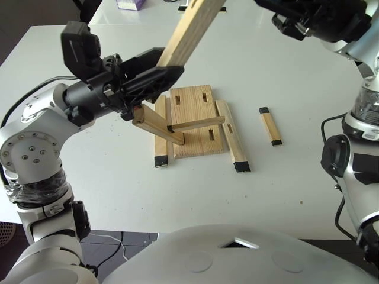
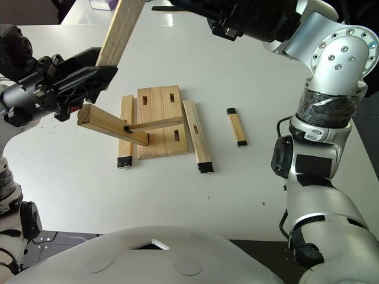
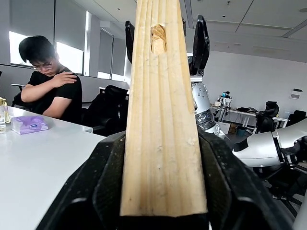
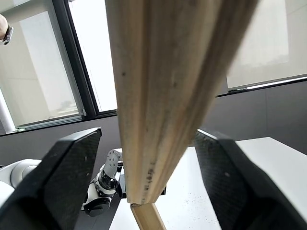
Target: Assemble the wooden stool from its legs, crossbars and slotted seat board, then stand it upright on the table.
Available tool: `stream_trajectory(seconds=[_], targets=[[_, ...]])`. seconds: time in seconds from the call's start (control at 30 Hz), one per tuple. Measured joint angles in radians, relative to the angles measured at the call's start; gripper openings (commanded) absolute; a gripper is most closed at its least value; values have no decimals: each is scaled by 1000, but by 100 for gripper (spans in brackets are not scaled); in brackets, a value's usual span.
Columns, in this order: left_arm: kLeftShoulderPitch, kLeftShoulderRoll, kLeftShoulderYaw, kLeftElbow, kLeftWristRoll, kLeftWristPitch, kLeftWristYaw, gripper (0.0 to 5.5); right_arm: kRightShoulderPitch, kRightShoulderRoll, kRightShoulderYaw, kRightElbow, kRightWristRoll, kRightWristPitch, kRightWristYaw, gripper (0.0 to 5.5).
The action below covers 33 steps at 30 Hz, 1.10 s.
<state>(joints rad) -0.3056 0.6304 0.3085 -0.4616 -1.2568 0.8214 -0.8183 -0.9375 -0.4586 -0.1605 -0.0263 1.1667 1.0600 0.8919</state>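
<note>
My left gripper (image 1: 153, 74) is shut on a long wooden leg (image 1: 189, 26) that slants up and away over the table. The leg's far end lies between the fingers of my right gripper (image 4: 148, 134), which stand open with gaps on both sides. Under the left gripper a second leg (image 1: 155, 125) is tilted, and a crossbar (image 1: 198, 124) runs from it across the slotted seat board (image 1: 192, 97). The board lies flat on the table. One leg (image 1: 160, 148) lies along its left edge, another (image 1: 232, 139) along its right. A short crossbar (image 1: 270, 125) lies alone further right.
The white table (image 1: 296, 195) has bare room in front of and to the right of the parts. A purple box (image 1: 130, 5) sits at the far edge. My right arm (image 2: 331, 65) hangs high over the table's right side.
</note>
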Motion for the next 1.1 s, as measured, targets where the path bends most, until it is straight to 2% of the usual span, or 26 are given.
stream_trajectory(seconds=[0.1,0.43,0.77,0.8,0.93,1.1], targets=[[2,1,-10,0,7,-5,-15,204,0,10,5,-1,0,0,6,343],[9,18,-29,-2,23,-14,-49,204,0,14,28,-7,-2,1,26,203],[20,28,-45,4,61,-47,-81,204,12,14,31,-26,-2,0,28,204],[17,28,-48,9,66,-52,-82,241,13,14,29,-26,-2,0,27,204],[8,29,-52,32,80,-56,-82,298,24,12,8,-36,-6,-16,21,204],[-1,34,-54,54,128,-65,-71,315,31,14,-10,-43,-12,-49,1,203]])
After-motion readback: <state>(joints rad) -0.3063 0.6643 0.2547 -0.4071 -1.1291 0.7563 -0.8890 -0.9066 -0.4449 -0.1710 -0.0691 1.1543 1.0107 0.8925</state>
